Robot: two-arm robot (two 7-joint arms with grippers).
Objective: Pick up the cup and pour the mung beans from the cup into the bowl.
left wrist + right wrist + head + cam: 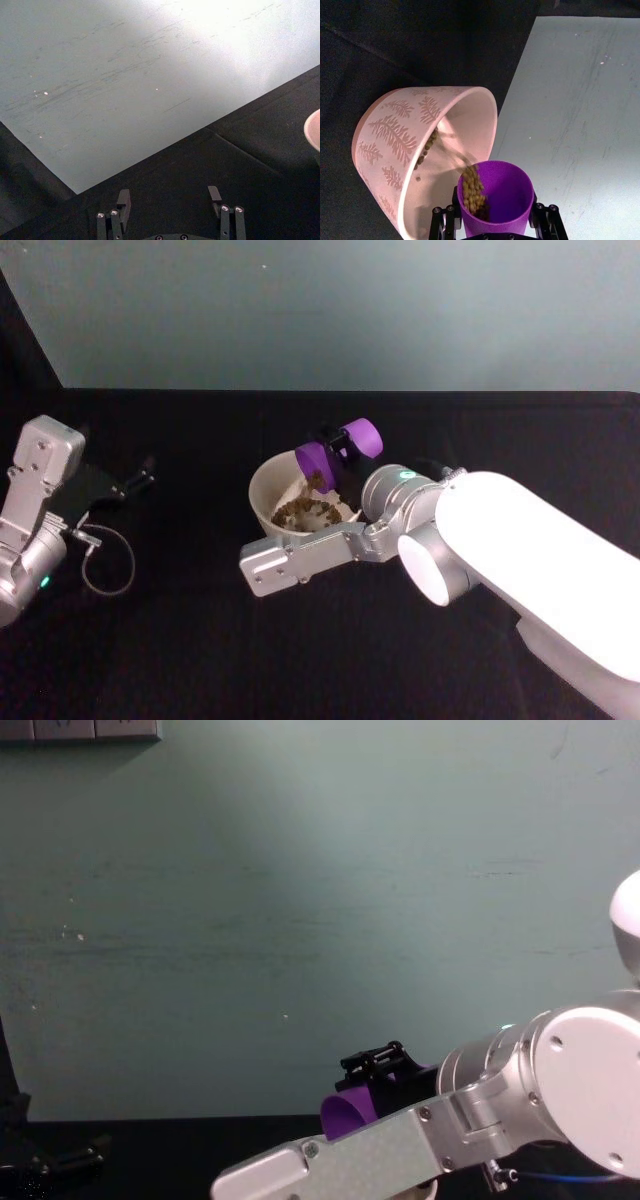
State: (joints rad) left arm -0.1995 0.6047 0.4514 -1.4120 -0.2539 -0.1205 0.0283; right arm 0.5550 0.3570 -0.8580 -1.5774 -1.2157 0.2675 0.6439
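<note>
Head view: the right pincer (340,444) is clamped across the middle of the cup (362,438). It holds the cup tipped on its side, with the mouth turned down towards the bowl (258,490). The bowl sits on the black table (200,640) just below the pincer, on its left side. Mung beans (300,510) lie heaped inside the bowl, and a few sit at the cup's lip. The left pincer (143,476) hangs well apart from the bowl, far off to the left over the cloth.

Left wrist view: the left pincer (169,196) has its two fingers (123,198) spread wide with nothing between them. A sliver of the bowl's rim (312,130) shows well off to one side of it.

Right wrist view: the right pincer (496,221) grips the cup (505,190) from both sides, its fingers pressed flat on the purple wall. The mung beans (472,192) run from the cup's lip, just beyond the pincer, into the bowl (395,135). The bowl's outer wall bears a leaf pattern.

Chest view: the right pincer (372,1065) sits over the cup (345,1112), shut on it, and the forearm crosses in front below them. The left pincer (62,1160) is low and far to the left; its opening cannot be judged from here.
</note>
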